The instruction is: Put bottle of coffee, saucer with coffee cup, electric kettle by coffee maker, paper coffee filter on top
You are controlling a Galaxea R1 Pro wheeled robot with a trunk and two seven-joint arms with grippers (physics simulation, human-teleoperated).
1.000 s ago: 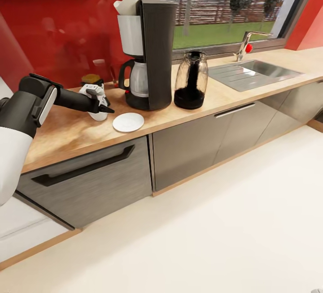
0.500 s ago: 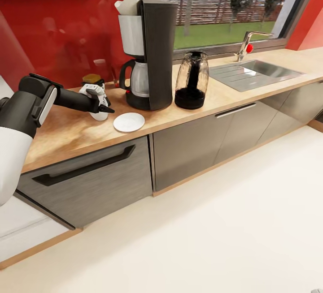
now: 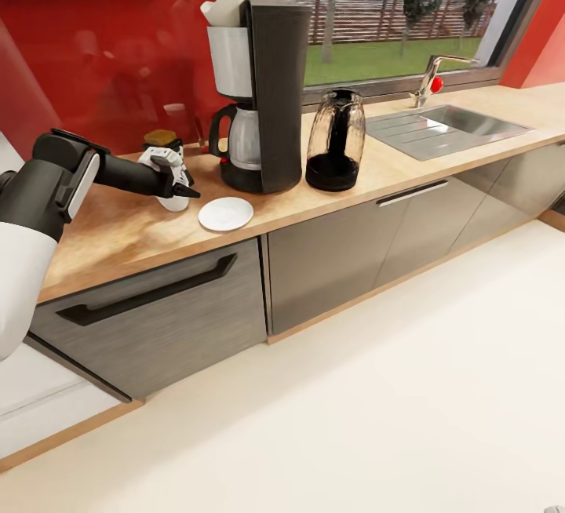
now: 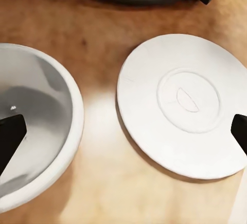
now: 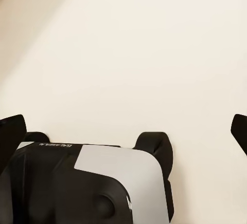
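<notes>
Left gripper: it reaches out over the kitchen countertop, just above the coffee cup. In the left wrist view its two black tips sit far apart at the picture's edges, so it is spread wide and grips nothing.
Coffee cup: in the head view the gripper hides most of it. The left wrist view looks right down into the cup, and it is white and round inside.
Saucer: it lies flat on the wood just beside the cup, not touching it. The left wrist view shows a ring and a small mark in the middle of the saucer.
Coffee maker: it stands tall behind the saucer, with the paper coffee filter poking up on top.
Bottle of coffee: its yellow lid peeks out behind the gripper.
Electric kettle: it stands just beside the coffee maker, toward the sink.
Right gripper: the right wrist view shows its black tips wide apart over the pale floor and part of the robot's base.
</notes>
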